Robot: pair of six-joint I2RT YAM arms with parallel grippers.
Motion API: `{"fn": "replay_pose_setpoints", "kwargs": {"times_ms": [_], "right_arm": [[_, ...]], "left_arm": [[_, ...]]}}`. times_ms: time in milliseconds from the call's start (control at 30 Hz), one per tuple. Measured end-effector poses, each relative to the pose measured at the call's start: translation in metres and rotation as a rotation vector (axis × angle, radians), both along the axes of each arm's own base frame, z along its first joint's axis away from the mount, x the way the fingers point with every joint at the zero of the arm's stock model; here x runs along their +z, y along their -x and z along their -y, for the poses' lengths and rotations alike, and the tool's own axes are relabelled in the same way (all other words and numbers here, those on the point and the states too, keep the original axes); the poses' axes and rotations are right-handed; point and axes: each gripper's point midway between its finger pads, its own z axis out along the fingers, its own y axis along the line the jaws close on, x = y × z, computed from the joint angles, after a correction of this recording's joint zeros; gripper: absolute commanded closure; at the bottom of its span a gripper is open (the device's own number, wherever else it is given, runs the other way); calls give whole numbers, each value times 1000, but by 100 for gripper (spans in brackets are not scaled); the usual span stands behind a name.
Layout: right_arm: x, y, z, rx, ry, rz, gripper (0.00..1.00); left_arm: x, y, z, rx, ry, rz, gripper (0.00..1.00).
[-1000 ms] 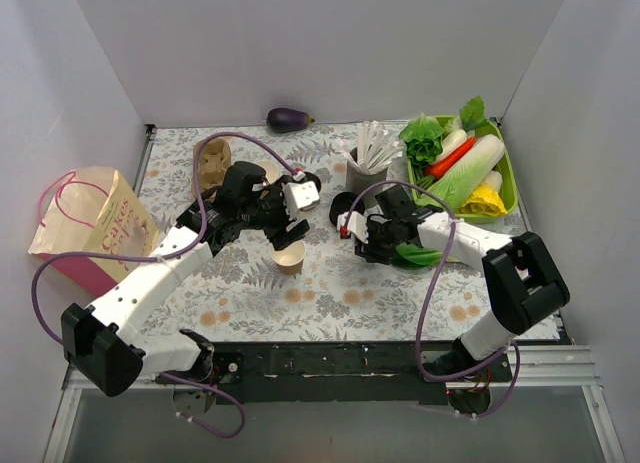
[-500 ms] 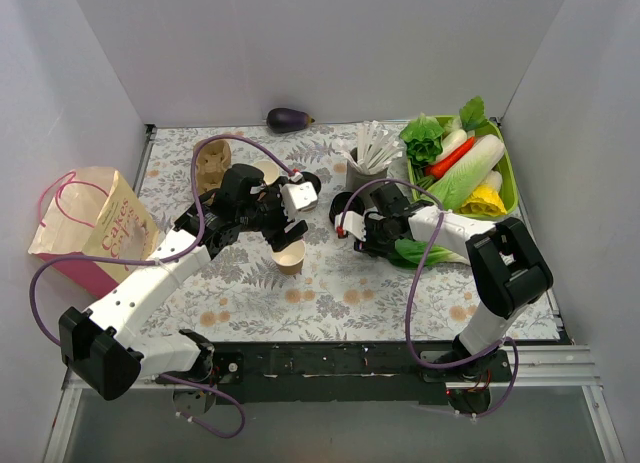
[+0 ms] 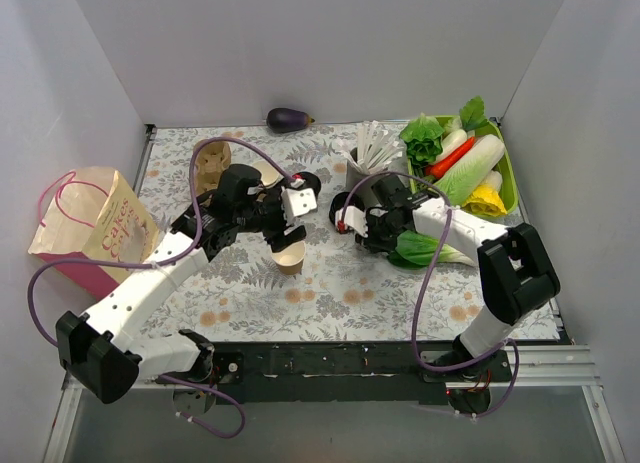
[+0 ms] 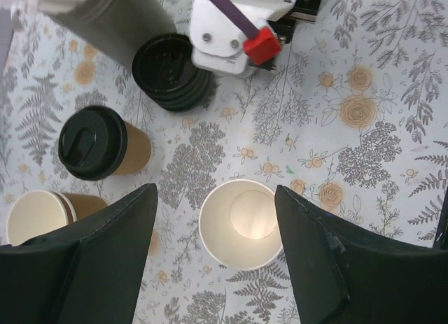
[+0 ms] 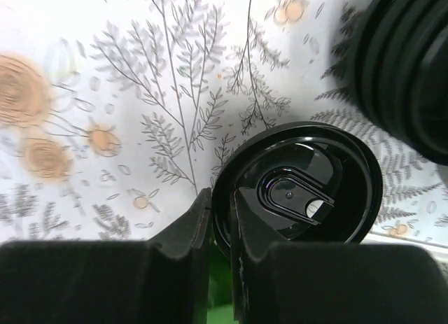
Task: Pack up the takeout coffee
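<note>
An open takeout coffee cup (image 4: 240,222), kraft brown outside, white inside and lidless, stands upright on the floral cloth. My left gripper (image 4: 215,192) is open, held well above it and not touching; from above the cup (image 3: 290,259) sits under that gripper (image 3: 286,233). My right gripper (image 5: 222,198) is shut on the rim of a round black lid (image 5: 301,191), beside the stack of black lids (image 5: 413,72). In the top view the right gripper (image 3: 351,223) is just right of centre. Another kraft cup with a black lid on (image 4: 94,142) stands behind the open one.
Nested empty cups (image 4: 35,215) and a pulp cup carrier (image 3: 211,163) sit at the back left. The paper bag (image 3: 95,228) lies at the left edge. A dark grey cup of white sticks (image 3: 368,163), a green tray of vegetables (image 3: 508,178) and an eggplant (image 3: 288,119) are behind.
My right gripper has closed from open onto the edge of a black lid and shifted slightly towards the lid stack. The left gripper has stayed open above the cup.
</note>
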Motion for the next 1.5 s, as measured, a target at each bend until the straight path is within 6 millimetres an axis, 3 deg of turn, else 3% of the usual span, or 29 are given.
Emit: {"fn": "replay_pose_setpoints", "kwargs": {"times_ms": [100, 233, 333, 500, 767, 900, 1167, 1500], "right_arm": [[35, 9, -11, 2, -59, -61, 88], [108, 20, -38, 37, -222, -128, 88], [138, 42, -46, 79, -316, -184, 88], [155, 76, -50, 65, -398, -371, 85], [192, 74, -57, -29, -549, -502, 85], [202, 73, -62, -64, -589, -549, 85], [207, 74, -63, -89, -606, -582, 85], [207, 77, -64, -87, -615, -605, 85]], "left_arm": [[12, 8, 7, -81, 38, 52, 32], [34, 28, 22, -220, 95, 134, 29], [43, 41, 33, -332, 106, 206, 27], [40, 55, 51, -482, 80, 282, 29], [29, 65, 92, -647, 28, 315, 39], [22, 64, 97, -661, -8, 340, 41], [25, 55, 101, -628, -60, 410, 43], [9, 22, 106, -510, -144, 409, 57]]}}
